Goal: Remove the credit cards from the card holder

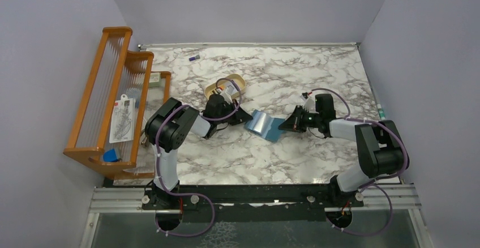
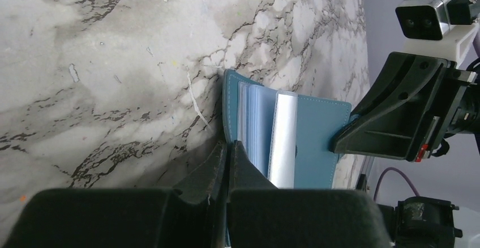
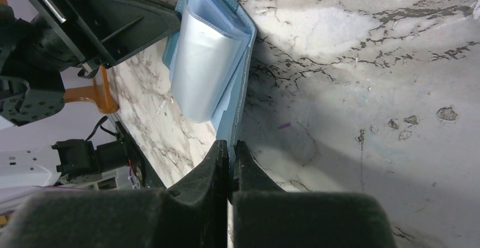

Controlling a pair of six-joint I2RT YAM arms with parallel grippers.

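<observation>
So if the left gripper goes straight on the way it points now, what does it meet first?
The card holder: the left gripper is shut on its near edge, so it would push into the open holder and its clear sleeves. Beyond that, probably the right gripper on the far edge.

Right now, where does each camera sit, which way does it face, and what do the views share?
Top external: fixed above and behind the robot, looking down on the marble table; the left arm and right arm show whole.
Left wrist: on the left arm, looking along the shut left gripper at the card holder; the right gripper faces it.
Right wrist: on the right arm, the mirror view along its own fingers toward the left arm.
Shared: all three show the open card holder, pinched at opposite edges.
</observation>
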